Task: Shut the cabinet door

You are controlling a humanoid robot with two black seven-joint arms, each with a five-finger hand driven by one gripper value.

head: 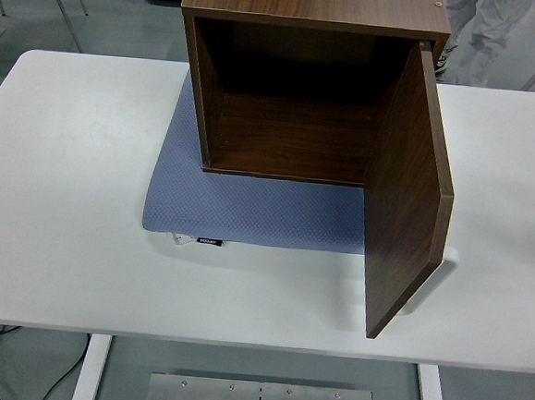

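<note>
Walnut-brown laminate covers the cabinet (pixel 309 83), a box standing on a dimpled blue-grey mat (pixel 248 212) at the far middle of the white table (pixel 64 193). Its door (pixel 407 188), a flat upright slab hinged on the right, swings out toward the near edge, long axis vertical. Neither hand shows, so no fingers can be judged open or closed, nor which is nearer. Closing likely means pushing the door's outer face leftward.

A white worktop (pixel 64 193) carries a blue-grey mat (pixel 248 212) lying flat on it toward its far middle. A brown wooden cabinet (pixel 305 73) stands on the mat's far part, its door (pixel 407 192) swung open over the worktop.
</note>
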